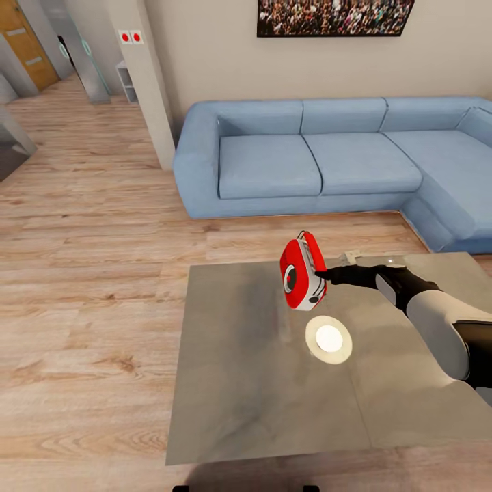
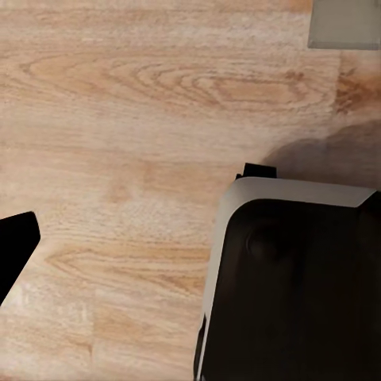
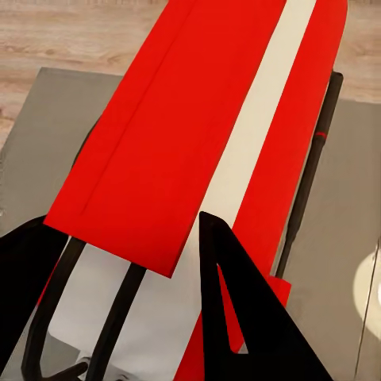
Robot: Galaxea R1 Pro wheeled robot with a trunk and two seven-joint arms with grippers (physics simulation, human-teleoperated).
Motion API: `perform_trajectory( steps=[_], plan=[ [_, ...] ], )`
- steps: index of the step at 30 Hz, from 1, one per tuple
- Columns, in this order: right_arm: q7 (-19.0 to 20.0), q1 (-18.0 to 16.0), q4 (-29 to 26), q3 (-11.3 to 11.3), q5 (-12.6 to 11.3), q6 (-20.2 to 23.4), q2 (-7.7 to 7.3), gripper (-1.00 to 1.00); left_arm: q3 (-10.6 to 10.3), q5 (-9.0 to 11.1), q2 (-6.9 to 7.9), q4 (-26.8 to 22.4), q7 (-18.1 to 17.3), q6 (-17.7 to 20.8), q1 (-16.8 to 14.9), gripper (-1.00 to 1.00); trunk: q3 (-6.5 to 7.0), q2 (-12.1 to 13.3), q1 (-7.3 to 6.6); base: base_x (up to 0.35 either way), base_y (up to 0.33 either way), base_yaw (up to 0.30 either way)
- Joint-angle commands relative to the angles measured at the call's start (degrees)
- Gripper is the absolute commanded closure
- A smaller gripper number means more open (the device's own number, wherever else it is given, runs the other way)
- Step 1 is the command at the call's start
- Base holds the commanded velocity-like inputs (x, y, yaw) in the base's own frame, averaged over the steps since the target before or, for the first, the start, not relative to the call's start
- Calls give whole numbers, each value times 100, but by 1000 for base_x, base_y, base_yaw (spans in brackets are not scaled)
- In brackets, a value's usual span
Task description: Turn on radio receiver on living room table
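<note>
Radio receiver: held clear above the table, tilted, its red face with the dark dial turned toward the robot's left; in the right wrist view its red shell and white edge band are seen close up.
Handling: judged light, rigid and smooth-shelled, so some slip is likely; best taken across the narrow edges, with the dial face left free.
Right gripper: closed onto the receiver's edge, the dark fingers set either side of the body.
Left gripper: its state cannot be told; a dark shape is seen over the wood floor.
Table: glossy grey top, a bright lamp reflection below the receiver.
Room: plank floor, blue sectional sofa, framed crowd picture on a beige wall.
</note>
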Motion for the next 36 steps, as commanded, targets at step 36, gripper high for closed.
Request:
perform_trajectory(
  steps=[36],
  plan=[
    [2323, -1, 6, -68, 733, -207, -8, 100, 17, 58, 258, -471, -39, 3, 0, -100, 270, 603, -330, 0, 0, 0]
  ],
)
